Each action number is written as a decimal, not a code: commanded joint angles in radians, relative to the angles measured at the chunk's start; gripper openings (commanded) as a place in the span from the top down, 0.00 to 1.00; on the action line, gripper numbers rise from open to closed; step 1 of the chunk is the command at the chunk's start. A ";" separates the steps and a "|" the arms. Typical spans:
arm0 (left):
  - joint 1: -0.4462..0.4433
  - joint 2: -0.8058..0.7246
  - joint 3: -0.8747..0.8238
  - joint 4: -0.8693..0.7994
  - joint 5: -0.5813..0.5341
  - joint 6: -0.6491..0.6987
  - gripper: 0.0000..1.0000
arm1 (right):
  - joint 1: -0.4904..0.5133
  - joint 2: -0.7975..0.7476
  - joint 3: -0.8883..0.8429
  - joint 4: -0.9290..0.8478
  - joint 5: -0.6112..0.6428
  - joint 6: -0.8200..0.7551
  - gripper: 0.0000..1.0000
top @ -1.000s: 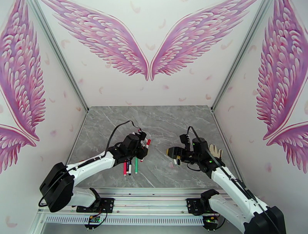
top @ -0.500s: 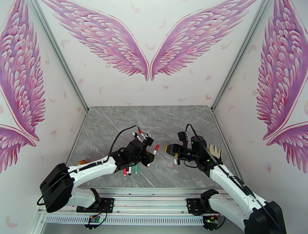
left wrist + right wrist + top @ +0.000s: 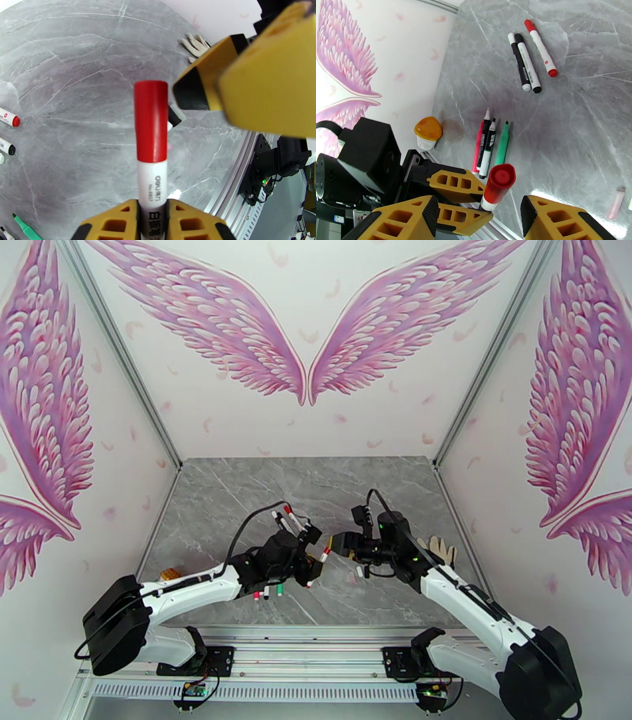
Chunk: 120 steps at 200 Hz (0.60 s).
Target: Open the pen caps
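The left gripper (image 3: 152, 216) is clamped on the white barrel of a pen (image 3: 152, 191), holding it above the grey marbled counter (image 3: 237, 500) with its red cap (image 3: 151, 122) pointing out past the fingertips. In the top view this pen (image 3: 320, 560) lies between the two arms, cap end aimed at the right gripper (image 3: 341, 542).

The right gripper (image 3: 478, 211) faces the cap head-on, its jaws apart. One yellow finger (image 3: 407, 221) sits to one side of the red cap (image 3: 498, 183) and the other to the opposite side. A gap shows on both sides, so the fingers are not pressed on the cap.

On the counter beyond, three capped pens lie close together: two black-and-white ones (image 3: 523, 63) side by side and one with red ends (image 3: 541, 47). Nearer the arms a cluster with bare tips lies in a row, among them a pinkish-red pen (image 3: 478, 148) and a green pen (image 3: 502, 144). A small pinkish cap (image 3: 617, 203) lies loose well apart from them. A small orange-lidded tub (image 3: 427, 132) stands at the counter's left edge.
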 commanded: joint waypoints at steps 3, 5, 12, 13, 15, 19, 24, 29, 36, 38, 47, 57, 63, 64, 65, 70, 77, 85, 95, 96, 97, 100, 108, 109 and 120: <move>-0.013 -0.019 0.028 0.022 0.009 -0.011 0.80 | 0.019 0.012 0.042 -0.012 0.033 -0.005 0.41; -0.014 -0.019 0.028 0.024 0.011 -0.011 0.80 | 0.020 0.013 0.043 -0.012 0.035 -0.006 0.42; -0.016 -0.016 0.027 0.029 0.015 -0.015 0.80 | 0.023 0.015 0.042 -0.013 0.039 -0.006 0.43; -0.017 -0.016 0.028 0.029 0.016 -0.015 0.80 | 0.024 0.015 0.041 -0.013 0.039 -0.006 0.43; -0.017 -0.016 0.027 0.030 0.017 -0.015 0.80 | 0.024 0.015 0.040 -0.013 0.041 -0.006 0.43; -0.018 -0.015 0.027 0.033 0.020 -0.016 0.80 | 0.026 0.014 0.041 -0.013 0.042 -0.006 0.44; -0.020 -0.013 0.029 0.036 0.023 -0.018 0.81 | 0.027 0.016 0.040 -0.013 0.044 -0.006 0.45; -0.022 -0.011 0.029 0.039 0.029 -0.021 0.81 | 0.029 0.016 0.040 -0.013 0.047 -0.006 0.46; -0.024 -0.009 0.032 0.038 0.031 -0.023 0.81 | 0.031 0.018 0.037 -0.011 0.048 -0.004 0.48; -0.024 -0.008 0.031 0.038 0.031 -0.024 0.81 | 0.032 0.018 0.037 -0.011 0.050 -0.003 0.48; -0.026 -0.009 0.031 0.044 0.031 -0.027 0.81 | 0.034 0.019 0.033 -0.006 0.054 0.001 0.50; -0.026 -0.010 0.032 0.051 0.035 -0.032 0.81 | 0.038 0.019 0.025 0.004 0.054 0.007 0.51; -0.027 -0.010 0.033 0.053 0.039 -0.035 0.81 | 0.040 0.019 0.022 0.009 0.055 0.009 0.52; -0.027 -0.010 0.033 0.054 0.041 -0.036 0.81 | 0.040 0.019 0.021 0.010 0.056 0.009 0.52; -0.027 -0.011 0.033 0.055 0.042 -0.036 0.81 | 0.040 0.019 0.021 0.011 0.056 0.009 0.52; -0.027 -0.011 0.033 0.059 0.047 -0.039 0.81 | 0.042 0.020 0.020 0.013 0.057 0.011 0.52; -0.027 -0.010 0.033 0.067 0.053 -0.042 0.81 | 0.045 0.021 0.020 0.014 0.058 0.011 0.53; -0.027 -0.008 0.035 0.071 0.058 -0.046 0.82 | 0.047 0.022 0.019 0.016 0.060 0.011 0.54; -0.027 -0.009 0.037 0.069 0.065 -0.048 0.82 | 0.049 0.023 0.019 0.016 0.062 0.012 0.55; -0.027 -0.009 0.037 0.070 0.065 -0.047 0.82 | 0.049 0.023 0.019 0.016 0.061 0.011 0.56; -0.026 -0.009 0.037 0.069 0.064 -0.047 0.82 | 0.049 0.023 0.018 0.016 0.061 0.010 0.56; -0.027 -0.009 0.038 0.070 0.064 -0.049 0.82 | 0.049 0.023 0.019 0.016 0.062 0.009 0.56; -0.027 -0.011 0.038 0.069 0.065 -0.050 0.82 | 0.048 0.026 0.019 0.016 0.064 0.009 0.57; -0.027 -0.012 0.038 0.069 0.067 -0.050 0.82 | 0.049 0.026 0.019 0.015 0.064 0.009 0.57; -0.027 -0.011 0.037 0.069 0.072 -0.052 0.83 | 0.048 0.030 0.018 0.016 0.065 0.008 0.59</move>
